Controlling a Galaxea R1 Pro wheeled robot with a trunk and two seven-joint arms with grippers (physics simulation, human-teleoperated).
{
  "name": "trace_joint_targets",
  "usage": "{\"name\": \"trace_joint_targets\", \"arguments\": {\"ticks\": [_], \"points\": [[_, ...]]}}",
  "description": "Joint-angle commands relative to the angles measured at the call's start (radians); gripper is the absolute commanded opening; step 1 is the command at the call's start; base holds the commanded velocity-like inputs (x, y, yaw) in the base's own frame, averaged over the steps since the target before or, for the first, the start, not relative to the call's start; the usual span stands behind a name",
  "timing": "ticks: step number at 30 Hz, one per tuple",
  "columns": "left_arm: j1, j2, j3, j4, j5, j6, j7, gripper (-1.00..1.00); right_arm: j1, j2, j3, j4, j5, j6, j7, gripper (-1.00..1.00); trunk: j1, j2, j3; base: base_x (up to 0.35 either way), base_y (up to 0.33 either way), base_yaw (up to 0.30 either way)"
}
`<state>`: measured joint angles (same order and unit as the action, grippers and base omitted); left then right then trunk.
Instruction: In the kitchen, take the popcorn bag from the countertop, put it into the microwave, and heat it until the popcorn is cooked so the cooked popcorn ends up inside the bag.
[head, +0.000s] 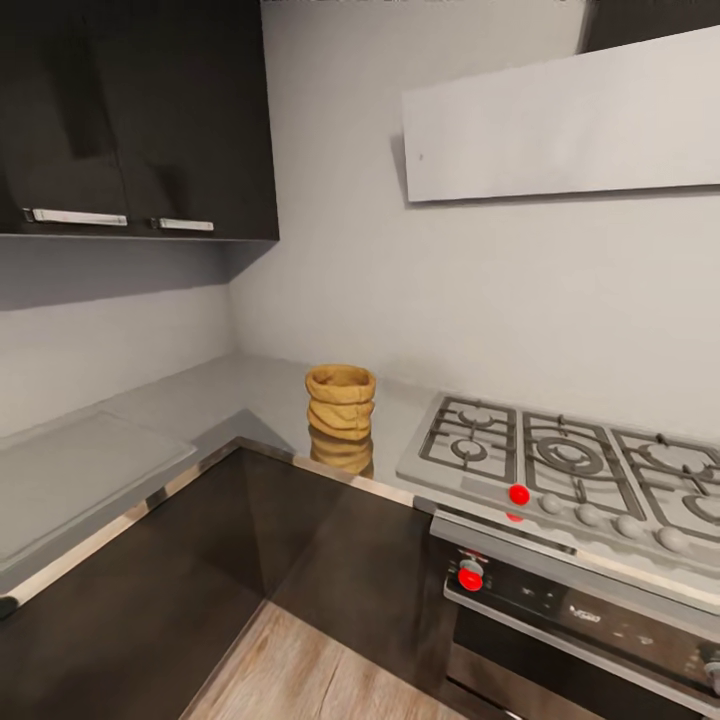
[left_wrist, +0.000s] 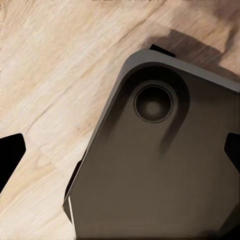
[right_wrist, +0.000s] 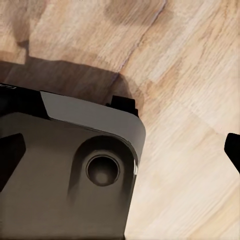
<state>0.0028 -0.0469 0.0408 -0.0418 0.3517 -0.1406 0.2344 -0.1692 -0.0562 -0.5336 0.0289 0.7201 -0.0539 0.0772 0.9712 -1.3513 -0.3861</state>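
Closest in, both wrist cams are pointed down at the pale wood-plank floor (left_wrist: 45, 75), each with a chunk of the robot's dark grey rounded base (left_wrist: 160, 165) in the way. The left hand (left_wrist: 120, 150) has its black fingertips (left_wrist: 11, 150) poking in at opposite sides of the picture, spread wide with nothing between them, and the right hand (right_wrist: 120, 155) is the same deal, wide apart and holding nothing. From the head cam, the dark glossy cabinet fronts (head: 200, 560) come next, wrapping round an inside corner under the long glossy grey worktop (head: 190, 395). The small tan-brown burlap popcorn bag (head: 340, 400) with the rolled rim stands upright set back from the worktop's front edge, near that inside corner, its reflection showing on the shiny surface. Beside it but not touching is the steel gas hob (head: 570, 460) with grey grates and one red knob (head: 518, 493) at its front edge, over a black built-in oven (head: 590, 620). Further back there's a grey wall (head: 400, 290), black upper cabinets (head: 140, 120) and a pale flat hood panel (head: 560, 120).
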Motion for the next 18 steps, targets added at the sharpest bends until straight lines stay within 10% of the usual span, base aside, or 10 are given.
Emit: {"name": "trace_joint_targets", "arguments": {"ticks": [1, 18], "points": [[0.000, -0.001, 0.004, -0.002, 0.003, -0.002, 0.002, 1.00, -0.001, 0.001, -0.009, 0.003, 0.005, 0.000, 0.001, 1.00, -0.004, 0.007, 0.002, 0.000, 0.000, 0.000], [0.000, 0.000, 0.002, -0.001, 0.001, -0.003, 0.002, 1.00, -0.001, 0.005, -0.005, 0.002, 0.012, 0.006, 0.005, 1.00, -0.069, 0.126, 0.042, 0.000, 0.000, 0.000]]}}
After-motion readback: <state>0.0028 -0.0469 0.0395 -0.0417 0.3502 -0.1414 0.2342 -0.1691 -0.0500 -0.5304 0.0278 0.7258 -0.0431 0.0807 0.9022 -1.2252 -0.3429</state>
